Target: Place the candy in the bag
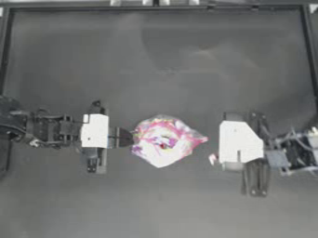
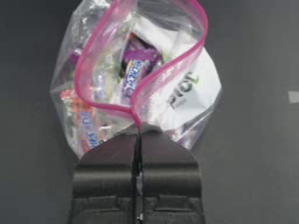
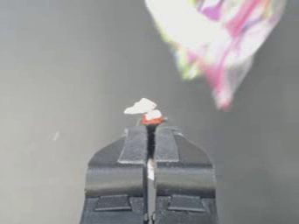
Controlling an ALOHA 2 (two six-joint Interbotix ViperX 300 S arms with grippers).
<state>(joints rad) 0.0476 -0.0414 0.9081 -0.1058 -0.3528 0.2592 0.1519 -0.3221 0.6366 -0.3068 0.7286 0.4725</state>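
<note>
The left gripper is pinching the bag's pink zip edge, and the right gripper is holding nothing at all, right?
Not quite. The right gripper is shut on the candy, as the right wrist view shows. The left gripper does pinch the bag at its pink zip edge.

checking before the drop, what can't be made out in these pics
- Top view: the candy is too small to tell its shape.
- Right wrist view: the right gripper hides the candy's lower end; the bag is blurred and cut off.
- Left wrist view: the left gripper covers the bag's pinched edge.
</note>
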